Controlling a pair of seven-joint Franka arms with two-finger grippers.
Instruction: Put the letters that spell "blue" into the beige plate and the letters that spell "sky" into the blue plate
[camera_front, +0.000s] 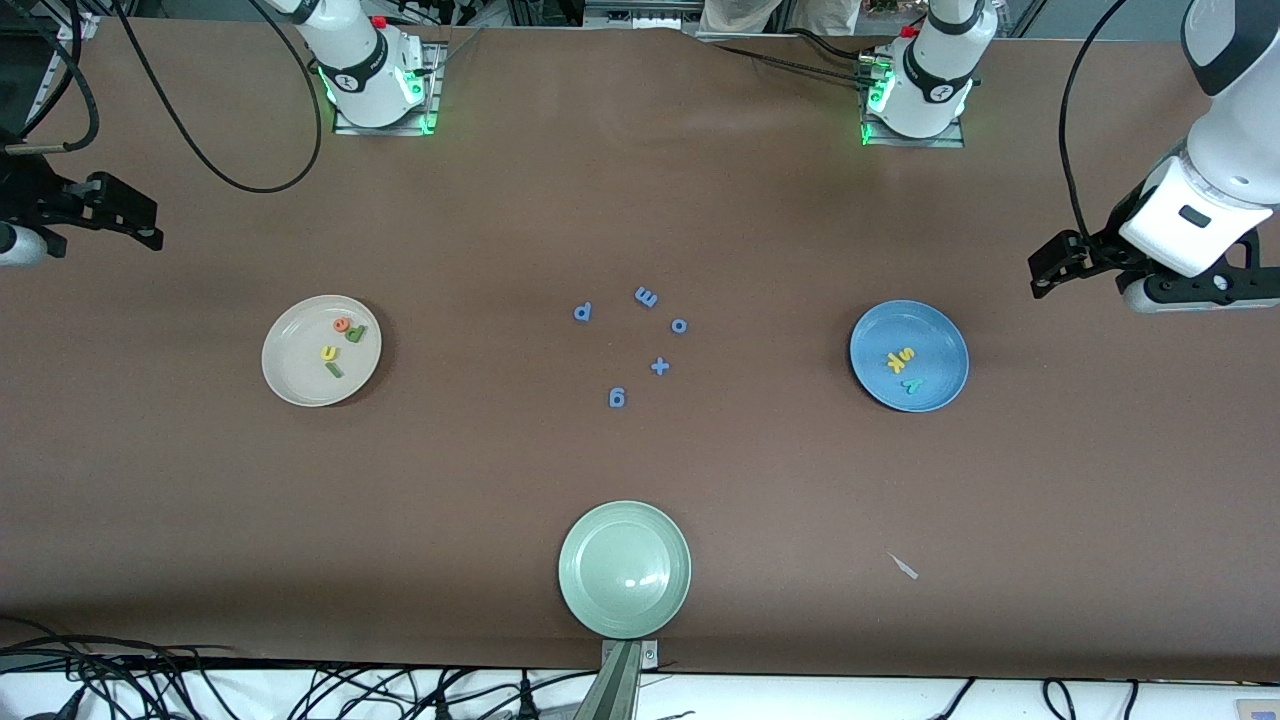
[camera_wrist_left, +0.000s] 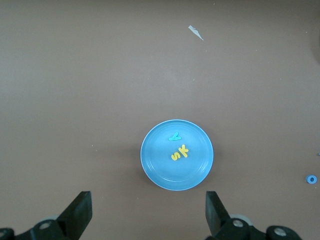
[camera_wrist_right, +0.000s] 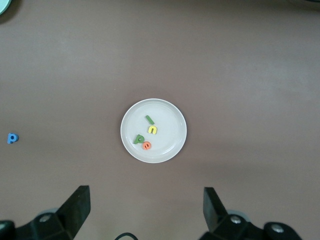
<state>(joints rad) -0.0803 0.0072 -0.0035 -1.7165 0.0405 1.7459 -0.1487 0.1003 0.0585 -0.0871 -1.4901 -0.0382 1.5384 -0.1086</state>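
The beige plate (camera_front: 295, 378) (camera_wrist_right: 170, 127) lies toward the right arm's end of the table. In it are an orange e (camera_front: 342, 324), a green d (camera_front: 355, 335), a yellow u (camera_front: 328, 353) and a dark green l (camera_front: 334, 369). The blue plate (camera_front: 937, 340) (camera_wrist_left: 197, 155) lies toward the left arm's end and holds a yellow s (camera_wrist_left: 175, 156), a yellow k (camera_wrist_left: 183, 150) and a teal y (camera_wrist_left: 174, 136). My left gripper (camera_front: 1047, 272) (camera_wrist_left: 148, 205) hangs open and empty over bare table beside the blue plate. My right gripper (camera_front: 135, 218) (camera_wrist_right: 146, 200) hangs open and empty over bare table beside the beige plate.
Several small blue letters (camera_front: 646, 297) lie scattered mid-table between the two plates. A pale green plate (camera_front: 575, 590) sits near the table's front edge. A white scrap (camera_front: 905, 567) lies nearer the front camera than the blue plate. Cables run along the front edge.
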